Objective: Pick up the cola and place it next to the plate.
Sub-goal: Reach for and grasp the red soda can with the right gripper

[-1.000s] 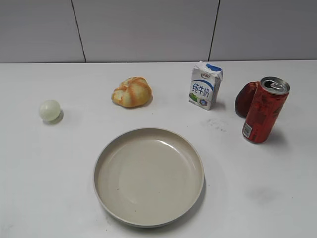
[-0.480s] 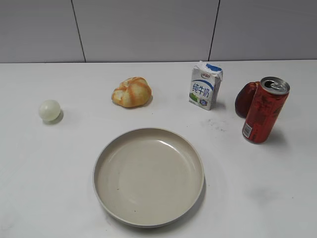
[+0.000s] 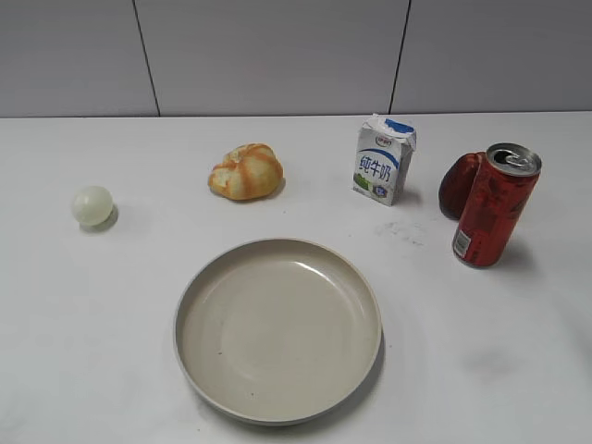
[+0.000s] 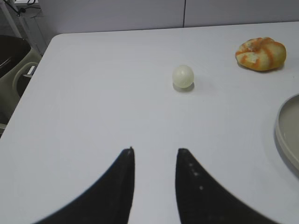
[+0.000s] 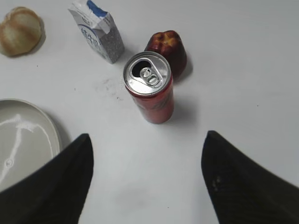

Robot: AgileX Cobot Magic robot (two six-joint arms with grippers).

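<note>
The cola [image 3: 493, 205] is a tall red can with a silver top, standing upright at the right of the table, just in front of a dark red fruit [image 3: 458, 183]. It also shows in the right wrist view [image 5: 150, 88]. The beige plate [image 3: 277, 328] lies at the front centre; its rim shows in the right wrist view [image 5: 49, 123] and the left wrist view [image 4: 285, 135]. My right gripper [image 5: 147, 140] is open wide and empty, above the table in front of the can. My left gripper [image 4: 155, 150] is open and empty over the left part of the table. Neither gripper shows in the exterior view.
A milk carton [image 3: 384, 159] stands behind the plate, left of the can. A bread roll [image 3: 246, 171] lies at the back centre-left. A pale ball [image 3: 92, 205] sits at the far left. The table's left edge [image 4: 28, 88] has dark bins beyond it.
</note>
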